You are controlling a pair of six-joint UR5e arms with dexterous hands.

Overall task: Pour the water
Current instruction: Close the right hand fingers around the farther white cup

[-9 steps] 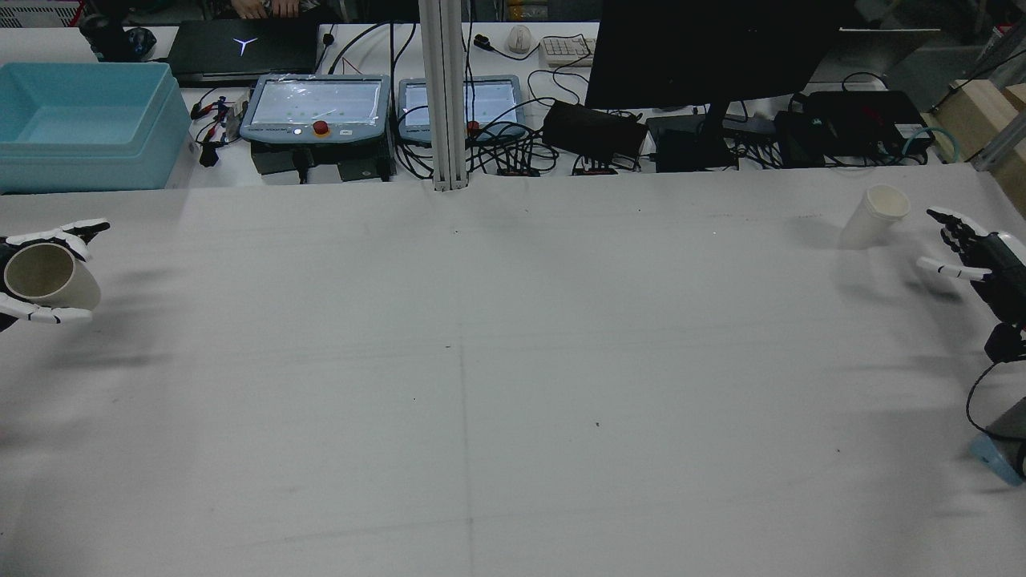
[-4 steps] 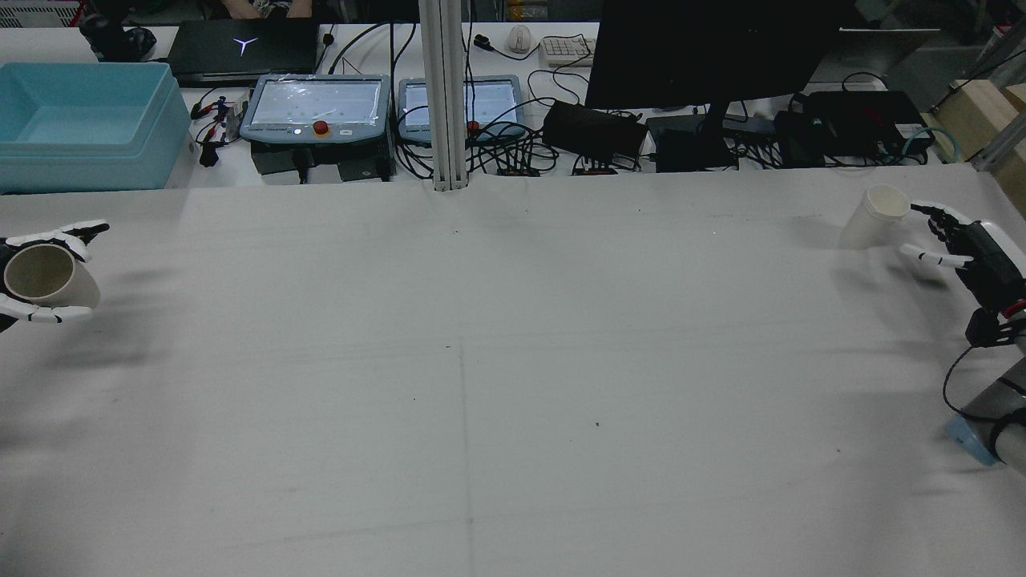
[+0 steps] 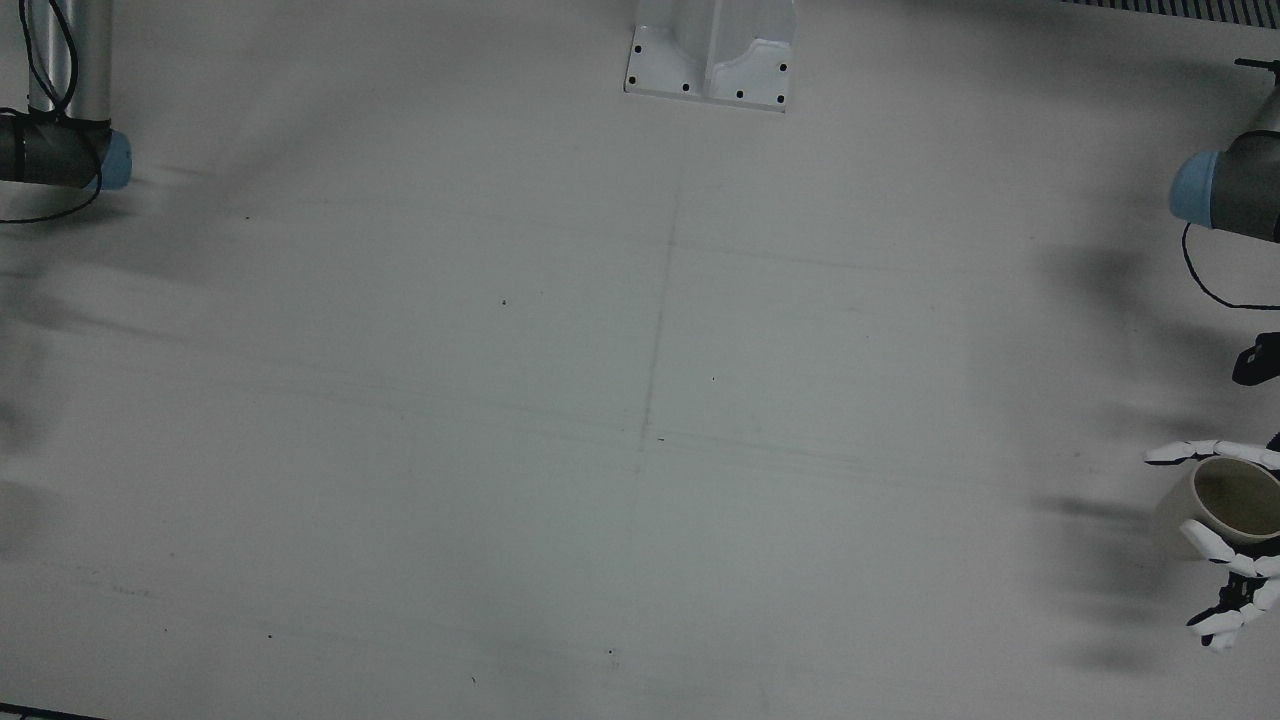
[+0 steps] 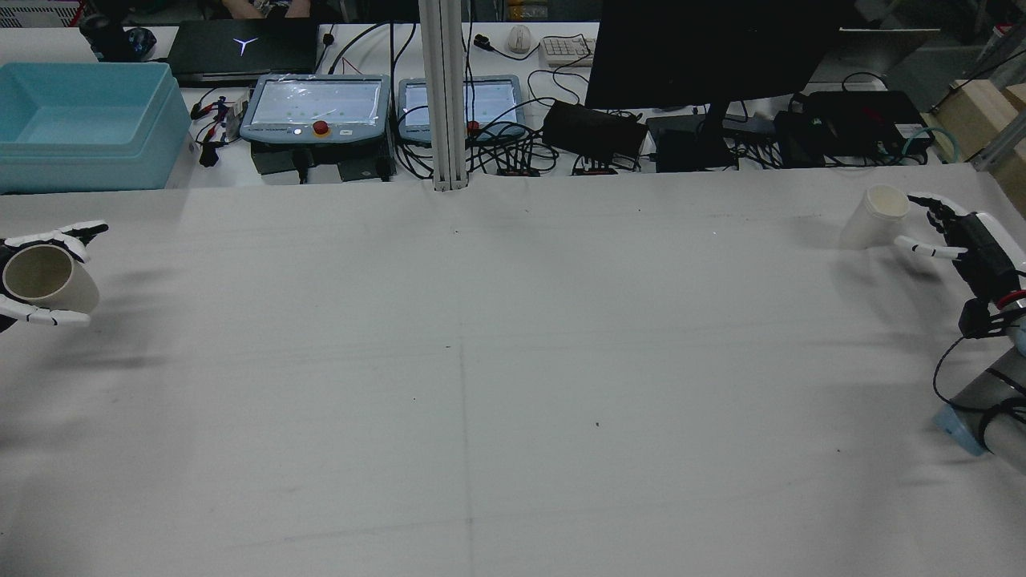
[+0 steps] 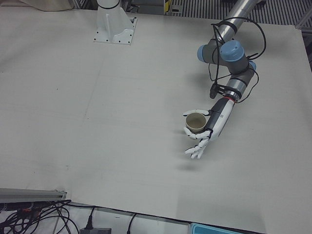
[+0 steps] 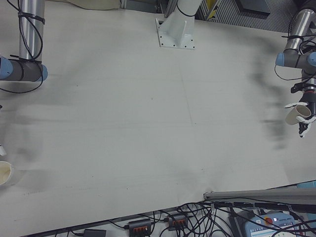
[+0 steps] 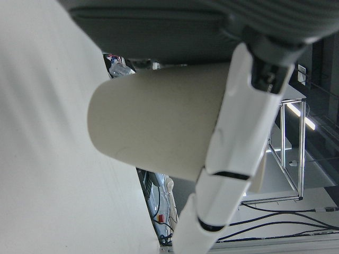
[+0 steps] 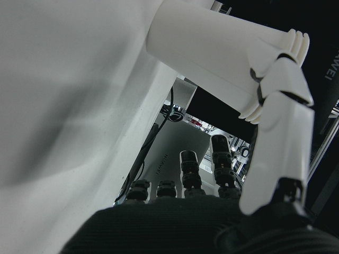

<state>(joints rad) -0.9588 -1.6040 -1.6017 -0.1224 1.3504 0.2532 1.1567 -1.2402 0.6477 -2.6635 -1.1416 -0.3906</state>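
A wide pale surface (image 4: 481,361) stretches below a cluttered back bench with a blue bin (image 4: 80,128), two pendant screens (image 4: 317,108) and a dark monitor (image 4: 705,48). At the robot's far left edge the left hand (image 4: 36,272) is clasped around a tan cup (image 4: 44,276), lifted off the surface and held upright, mouth up. At the far right a white cup (image 4: 875,215) stands upright on the surface; the right hand (image 4: 950,232) is beside it with fingers spread, one fingertip at the rim, holding nothing
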